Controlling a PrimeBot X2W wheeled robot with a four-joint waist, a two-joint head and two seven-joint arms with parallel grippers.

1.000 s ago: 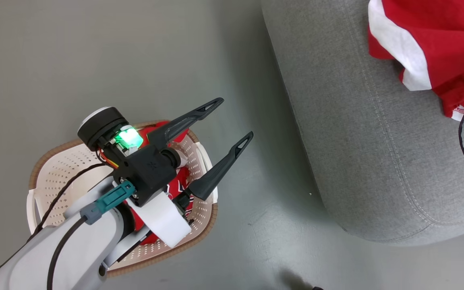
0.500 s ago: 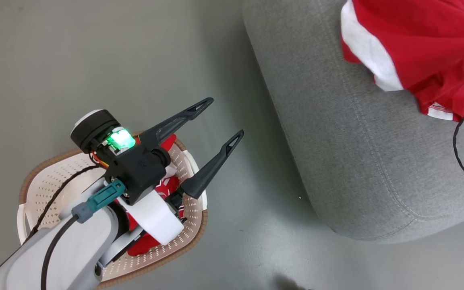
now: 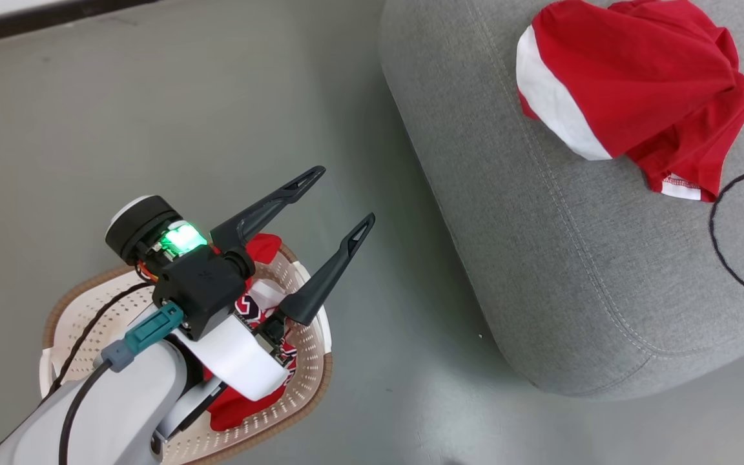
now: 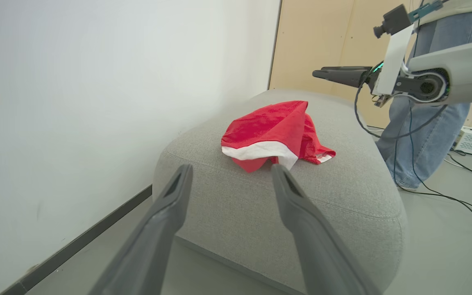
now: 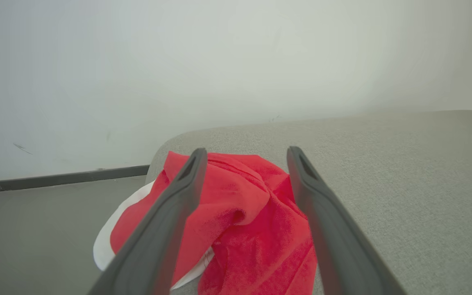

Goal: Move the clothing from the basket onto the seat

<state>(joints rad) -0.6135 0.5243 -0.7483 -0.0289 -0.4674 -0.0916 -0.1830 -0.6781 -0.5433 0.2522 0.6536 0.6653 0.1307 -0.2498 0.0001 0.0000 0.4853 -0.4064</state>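
Closest in the head view, the left gripper (image 3: 344, 196) hangs above the basket (image 3: 310, 352), its two long dark fingers spread wide with nothing between them, tips reaching past the rim over the grey floor (image 3: 152, 116). Under the wrist, inside the cream perforated basket, lies a red jersey (image 3: 230, 410) with a black, white-edged print (mostly hidden by the arm, so the print cannot be read). The basket stands on the floor, apart from the grey upholstered seat (image 3: 540, 258).

On top of the seat, back from its near rounded edge, a red-and-white garment (image 3: 630, 90) sits crumpled in a heap, a white panel along one side. The left wrist view looks across the seat at that heap (image 4: 273, 131).

The right gripper (image 5: 247, 151) hovers over the seat just beside the heap, fingers held wide apart and empty, clear of the cloth. A black cable (image 3: 724, 252) loops from it over the seat.

Farther off are a white wall (image 4: 76, 102) with a dark baseboard, and a person's jeans-clad leg (image 4: 420, 135) past the seat.
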